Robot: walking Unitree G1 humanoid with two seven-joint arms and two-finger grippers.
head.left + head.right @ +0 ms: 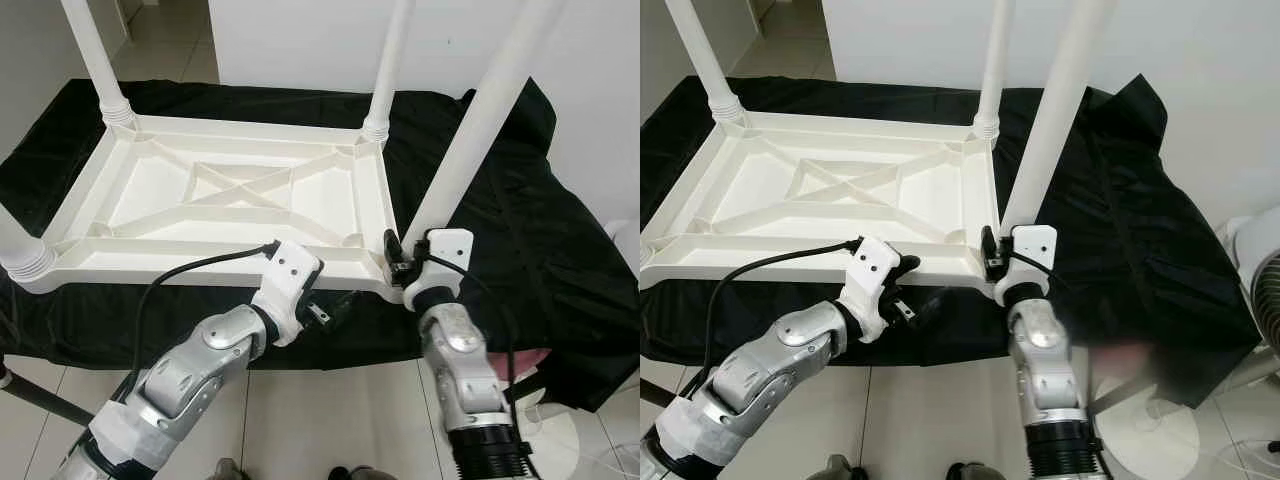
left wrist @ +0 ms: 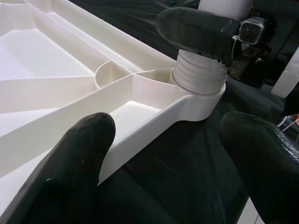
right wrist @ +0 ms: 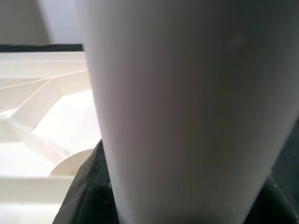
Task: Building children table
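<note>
Tabletop: we see the white tabletop (image 1: 230,200) lying upside down on a black cloth (image 1: 500,230), its ribbed underside facing up, with a cross brace in the middle.

Legs: three legs stand in the other corner sockets, two at the far corners (image 1: 95,55) (image 1: 385,70) and one at the near left (image 1: 15,245); the fourth leg (image 1: 480,120) rises tilted from the near right corner.

Right gripper: our right gripper (image 1: 402,262) sits at the near right corner of the tabletop, closed around the base of the fourth leg. In the right wrist view the leg (image 3: 187,107) runs straight up between the black fingers (image 3: 86,196), which press against it on both sides.

Left gripper: our left gripper (image 1: 335,308) is held just below and in front of the near edge of the tabletop, short of the same corner, fingers spread apart and gripping nothing. In its wrist view one finger (image 2: 65,172) lies against the near rim and the other (image 2: 264,158) hangs over the cloth.

Socket: from the left wrist view we see the ribbed threaded end (image 2: 198,77) of the fourth leg seated in the round corner socket (image 2: 201,100), with a right gripper finger (image 2: 196,30) wrapped just above the thread.

Surroundings: tiled floor (image 1: 330,420) below the near edge; a white fan (image 1: 1255,270) stands to the right.
</note>
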